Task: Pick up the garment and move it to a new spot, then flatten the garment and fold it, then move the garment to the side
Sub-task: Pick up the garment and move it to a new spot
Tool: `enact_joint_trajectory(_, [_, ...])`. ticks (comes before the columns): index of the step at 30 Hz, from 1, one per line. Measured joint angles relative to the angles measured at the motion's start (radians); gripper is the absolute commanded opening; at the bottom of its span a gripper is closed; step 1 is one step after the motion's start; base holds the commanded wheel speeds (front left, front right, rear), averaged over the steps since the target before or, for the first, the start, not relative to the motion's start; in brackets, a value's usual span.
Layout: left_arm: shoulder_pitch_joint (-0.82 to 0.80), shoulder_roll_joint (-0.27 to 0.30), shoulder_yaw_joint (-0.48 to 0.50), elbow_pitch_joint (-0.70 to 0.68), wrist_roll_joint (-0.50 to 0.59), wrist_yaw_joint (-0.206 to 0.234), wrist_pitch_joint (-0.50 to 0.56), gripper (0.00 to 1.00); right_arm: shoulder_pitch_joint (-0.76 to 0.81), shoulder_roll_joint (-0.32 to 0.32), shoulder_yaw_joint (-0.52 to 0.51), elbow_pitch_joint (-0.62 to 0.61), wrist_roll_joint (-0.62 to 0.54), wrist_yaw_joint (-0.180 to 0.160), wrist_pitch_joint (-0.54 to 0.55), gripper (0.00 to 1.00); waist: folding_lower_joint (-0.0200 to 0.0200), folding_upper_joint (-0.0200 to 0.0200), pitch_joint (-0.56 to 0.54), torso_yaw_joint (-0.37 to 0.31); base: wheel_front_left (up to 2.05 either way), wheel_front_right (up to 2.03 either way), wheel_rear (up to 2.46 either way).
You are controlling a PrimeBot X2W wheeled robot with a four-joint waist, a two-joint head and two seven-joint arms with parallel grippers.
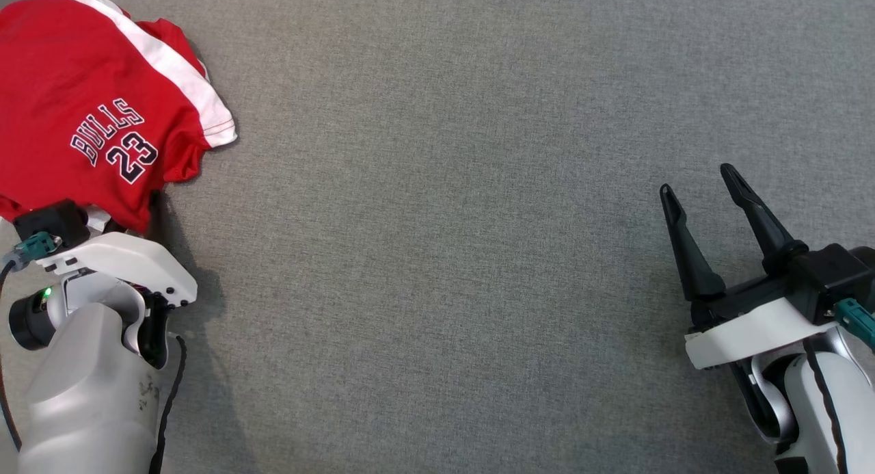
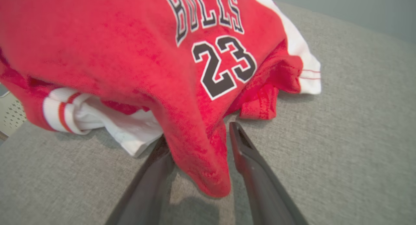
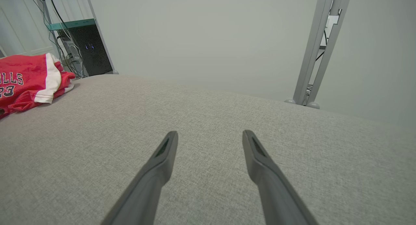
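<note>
The garment (image 1: 89,98) is a red jersey with white trim and "BULLS 23" on it, lying bunched at the far left corner of the grey cloth-covered table (image 1: 437,255). In the left wrist view, my left gripper (image 2: 199,134) straddles a hanging fold of the garment (image 2: 130,56). Its jaws stand apart, a thin gap shows beside the right finger (image 2: 247,153), and the cloth covers the tip of the left finger. In the head view its fingers are hidden under the jersey. My right gripper (image 1: 697,180) hovers open and empty at the table's right side, far from the garment (image 3: 26,82).
The jersey's white-striped hem (image 2: 61,111) spills out close to the table's left edge. Beyond the table's far edge stand a metal frame post (image 3: 312,49) and a rack holding a dark box with cables (image 3: 91,49), against a pale wall.
</note>
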Motion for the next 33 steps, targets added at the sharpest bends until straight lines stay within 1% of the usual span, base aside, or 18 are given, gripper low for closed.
enact_joint_trajectory(1, [-0.007,0.004,0.0,0.006,0.0,0.0,-0.012,0.0,-0.002,0.0,0.0,0.003,0.003,0.0,-0.001,1.0,0.0,-0.0001,0.0,0.0,0.0,0.0,0.0])
enact_joint_trajectory(6, [-0.013,0.01,-0.007,0.015,-0.001,-0.009,-0.064,0.0,-0.004,0.002,-0.004,0.025,0.006,0.0,-0.008,1.0,0.0,0.0,-0.016,0.004,0.0,0.0,0.0])
enact_joint_trajectory(10, [0.014,0.012,-0.007,-0.042,0.009,-0.01,-0.08,0.0,0.0,0.01,-0.014,0.043,0.007,0.0,-0.018,1.0,0.0,0.0,-0.048,0.005,0.0,0.0,0.0])
enact_joint_trajectory(14, [0.088,0.013,0.003,-0.217,0.031,0.001,-0.081,0.0,0.029,0.027,-0.026,0.068,0.01,0.0,-0.026,1.0,0.0,0.0,-0.096,0.006,0.0,0.0,0.0])
enact_joint_trajectory(20, [0.262,-0.012,0.012,-0.479,0.068,0.01,-0.081,0.0,0.078,0.052,-0.043,0.095,0.014,0.0,-0.038,1.0,0.0,0.0,-0.185,0.005,0.0,0.0,0.0])
enact_joint_trajectory(25, [0.393,-0.036,0.004,-0.652,0.07,0.014,-0.073,0.0,0.114,0.08,-0.055,0.11,0.016,0.0,-0.045,1.0,0.0,0.0,-0.26,-0.007,0.0,0.0,0.0])
enact_joint_trajectory(29, [0.495,-0.051,-0.022,-0.807,0.071,0.024,-0.012,0.0,0.142,0.097,-0.062,0.121,0.016,0.0,-0.052,1.0,0.0,0.0,-0.312,-0.029,0.0,0.0,0.0])
enact_joint_trajectory(33, [0.582,-0.072,-0.063,-0.952,0.075,0.036,0.041,0.0,0.156,0.106,-0.066,0.122,0.014,0.0,-0.053,1.0,0.0,0.0,-0.336,-0.07,0.0,0.0,0.0])
